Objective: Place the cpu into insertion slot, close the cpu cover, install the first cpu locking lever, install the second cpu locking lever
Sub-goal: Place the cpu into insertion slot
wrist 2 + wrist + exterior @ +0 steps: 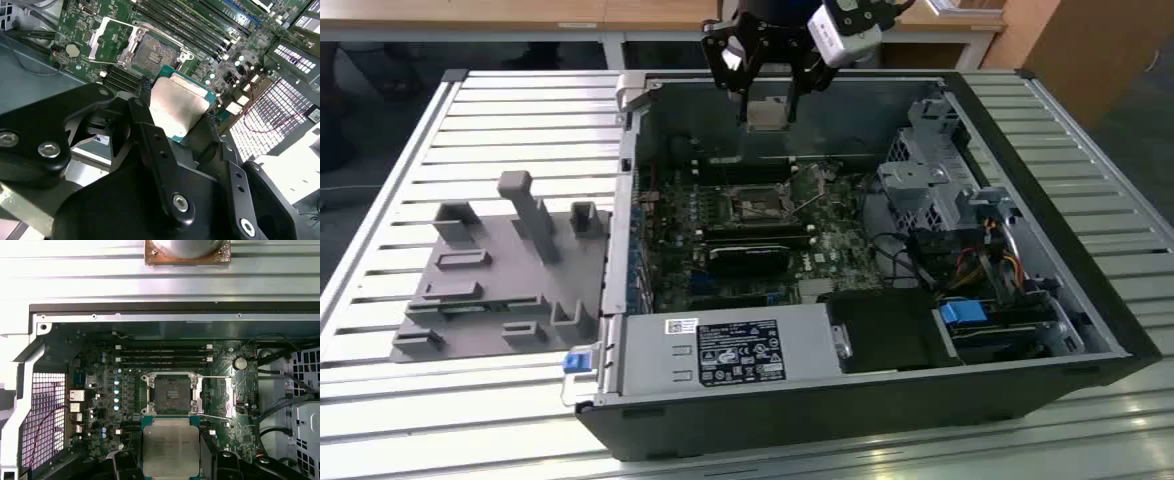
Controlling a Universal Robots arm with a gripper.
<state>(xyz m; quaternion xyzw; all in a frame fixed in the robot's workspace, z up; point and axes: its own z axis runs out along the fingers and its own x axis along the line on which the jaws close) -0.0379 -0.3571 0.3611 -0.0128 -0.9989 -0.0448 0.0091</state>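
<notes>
The arm is reaching down from above, with the gripper [767,106] pointing downward and hanging over the open computer case [854,425], close to one of its inner walls. Its black fingers [150,135] are pinching the cpu [170,447] by two opposite edges, so the jaws are closing only as far as the chip's width allows.

The cpu is sitting flat between the fingertips with its pale silvery-beige metal top facing both wrist cameras. A thin green border is showing around that top. It is hanging in the air, clear of the board.

Below the gripper, off to one side of the held chip rather than straight under it, the insertion slot [171,392] is lying bare, its dark pin field showing inside a silvery rim. Just beside the slot, the cpu cover [135,41] is standing flipped open, with green board showing through its square window. Thin metal lever rods [220,377] are lying loose alongside it.

Farther from the gripper, beyond the slot, long narrow black memory slots [162,359] are running across the green circuit board [100,440].

Well away from the gripper, outside the case, a grey fixture [480,280] is resting on the slatted table [427,420].
</notes>
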